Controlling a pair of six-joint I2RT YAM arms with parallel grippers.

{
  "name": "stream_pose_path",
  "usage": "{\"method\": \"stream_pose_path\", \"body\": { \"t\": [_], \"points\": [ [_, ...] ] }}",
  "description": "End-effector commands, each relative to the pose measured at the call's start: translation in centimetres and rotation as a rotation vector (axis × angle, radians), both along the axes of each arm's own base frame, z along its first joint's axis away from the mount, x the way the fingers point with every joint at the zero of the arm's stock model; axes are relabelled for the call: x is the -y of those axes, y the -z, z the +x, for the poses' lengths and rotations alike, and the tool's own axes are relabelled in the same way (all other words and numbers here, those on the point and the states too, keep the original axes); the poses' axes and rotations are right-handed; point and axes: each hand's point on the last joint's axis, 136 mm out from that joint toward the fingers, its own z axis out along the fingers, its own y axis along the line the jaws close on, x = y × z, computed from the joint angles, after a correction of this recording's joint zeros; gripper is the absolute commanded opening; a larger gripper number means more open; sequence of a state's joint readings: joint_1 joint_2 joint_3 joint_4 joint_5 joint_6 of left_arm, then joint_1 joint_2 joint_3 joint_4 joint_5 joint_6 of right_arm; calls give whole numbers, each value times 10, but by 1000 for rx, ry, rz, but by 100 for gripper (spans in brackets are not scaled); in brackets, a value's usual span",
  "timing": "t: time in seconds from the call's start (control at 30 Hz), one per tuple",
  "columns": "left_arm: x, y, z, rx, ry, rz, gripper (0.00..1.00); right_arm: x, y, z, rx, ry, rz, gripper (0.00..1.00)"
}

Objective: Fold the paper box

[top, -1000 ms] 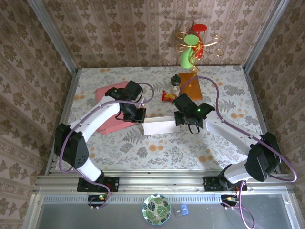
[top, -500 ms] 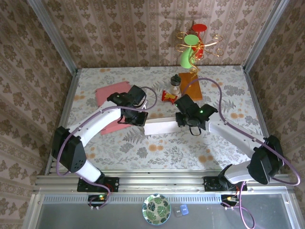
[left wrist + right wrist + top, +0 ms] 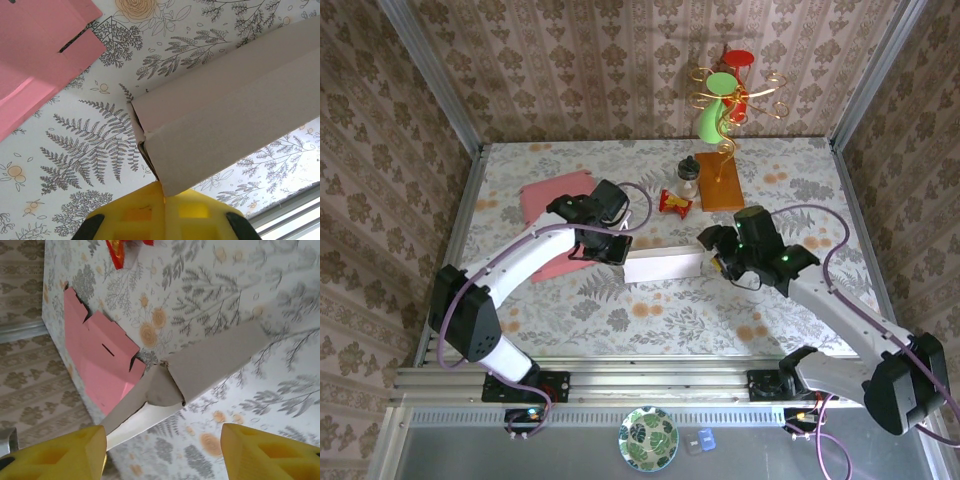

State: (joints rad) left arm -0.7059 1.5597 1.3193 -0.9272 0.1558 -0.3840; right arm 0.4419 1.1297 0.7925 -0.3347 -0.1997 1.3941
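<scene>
The paper box (image 3: 665, 267) is a white-grey card folded into a long flat sleeve, lying across the middle of the table. My left gripper (image 3: 611, 251) is shut on its left end. In the left wrist view the yellow fingers (image 3: 145, 212) pinch a corner of the box (image 3: 225, 115). My right gripper (image 3: 717, 262) stands open just off the box's right end, not touching it. In the right wrist view the rounded end flap of the box (image 3: 200, 370) lies ahead of the spread fingers (image 3: 260, 452) of the right gripper (image 3: 162, 432).
A flat pink card sheet (image 3: 552, 197) with flaps and slots lies under the left arm. At the back stand an orange wooden block (image 3: 722, 186), a small bottle (image 3: 688, 178), a red wrapper (image 3: 674, 203) and a gold stand with cups (image 3: 725, 100). Walls enclose three sides.
My right gripper has opened, let go of the box's right end and drawn back to the right. The left gripper keeps its hold; the box has barely moved.
</scene>
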Motion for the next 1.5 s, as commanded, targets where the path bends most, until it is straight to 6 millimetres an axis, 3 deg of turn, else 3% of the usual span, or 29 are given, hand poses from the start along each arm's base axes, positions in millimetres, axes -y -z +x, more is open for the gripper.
{"method": "stream_pose_path", "body": {
  "t": [0.0, 0.23, 0.6, 0.7, 0.83, 1.0, 1.13, 1.47],
  "points": [
    [-4, 11, -6, -32, 6, 44, 0, -17, -13, 13, -34, 87, 205, 61],
    [-2, 9, -5, -30, 4, 41, 0, -9, 18, 7, -94, 135, 212, 56],
    [1, 3, -4, -28, -1, 21, 0, 0, 43, 3, -131, 149, 176, 40],
    [2, -4, -6, -32, -26, -18, 13, 5, 52, -3, -158, 156, 154, 36],
    [5, -29, -3, -43, -123, -156, 25, 8, 62, -7, -190, 162, 138, 34],
    [-5, -52, 9, -97, -350, -324, 29, 9, 67, -11, -221, 157, 123, 31],
    [-3, -42, 8, -197, -470, -375, 35, 9, 70, -13, -242, 150, 109, 29],
    [2, -13, 10, -280, -570, -441, 35, 10, 74, -17, -272, 152, 100, 25]
  ]
}}
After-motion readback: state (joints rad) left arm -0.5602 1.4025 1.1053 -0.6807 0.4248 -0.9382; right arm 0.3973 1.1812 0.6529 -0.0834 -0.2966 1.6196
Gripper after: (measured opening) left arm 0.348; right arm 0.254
